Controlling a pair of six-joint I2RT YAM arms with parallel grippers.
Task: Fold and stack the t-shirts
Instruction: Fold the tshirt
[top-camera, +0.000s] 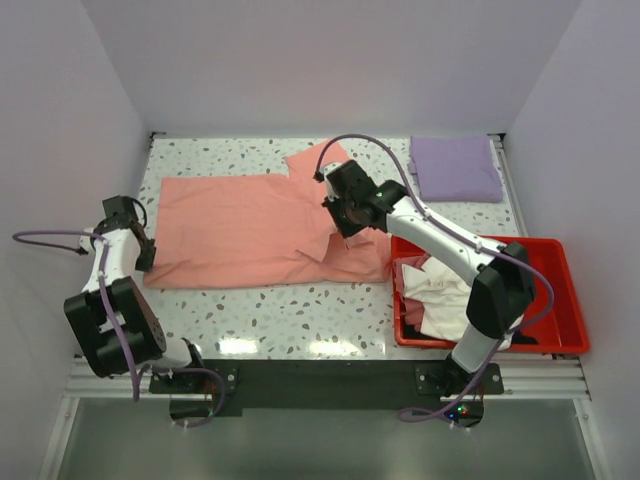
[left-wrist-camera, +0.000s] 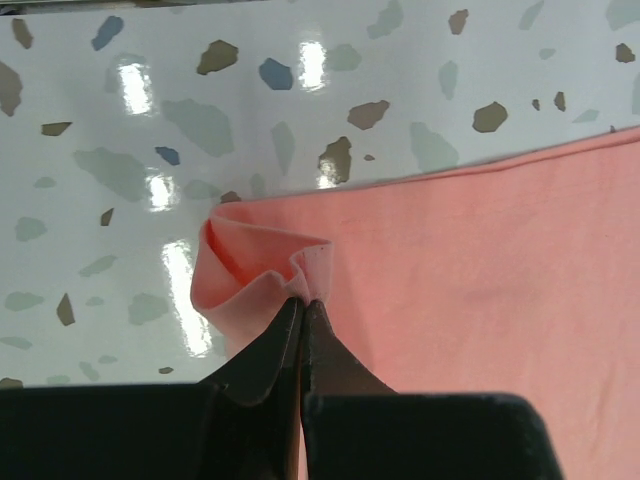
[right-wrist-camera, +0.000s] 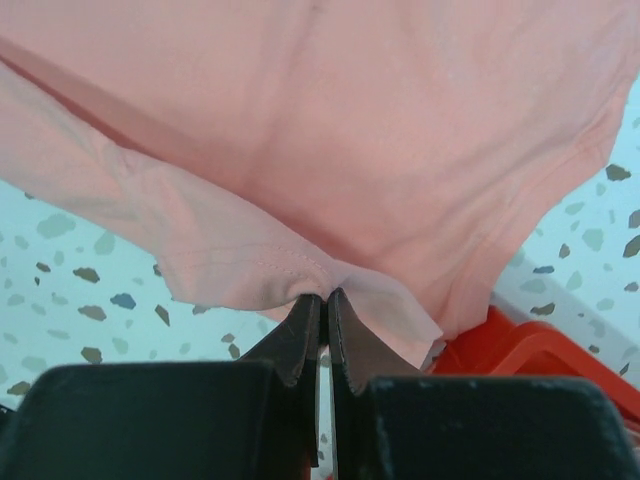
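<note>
The salmon-pink t-shirt (top-camera: 250, 230) lies spread on the speckled table. My left gripper (top-camera: 146, 255) is shut on its near left corner, which puckers at the fingertips in the left wrist view (left-wrist-camera: 303, 300). My right gripper (top-camera: 345, 218) is shut on a fold of the same shirt's right side and holds it lifted off the table; the pinched cloth (right-wrist-camera: 300, 270) bunches at the gripper (right-wrist-camera: 325, 293). A folded lavender t-shirt (top-camera: 456, 168) lies at the far right. Cream-white t-shirts (top-camera: 440, 295) are heaped in the red bin (top-camera: 560, 290).
The red bin (right-wrist-camera: 520, 350) stands just right of my right gripper, at the table's near right. White walls close in the table on three sides. A dark strip (top-camera: 330, 375) runs along the near edge between the arm bases.
</note>
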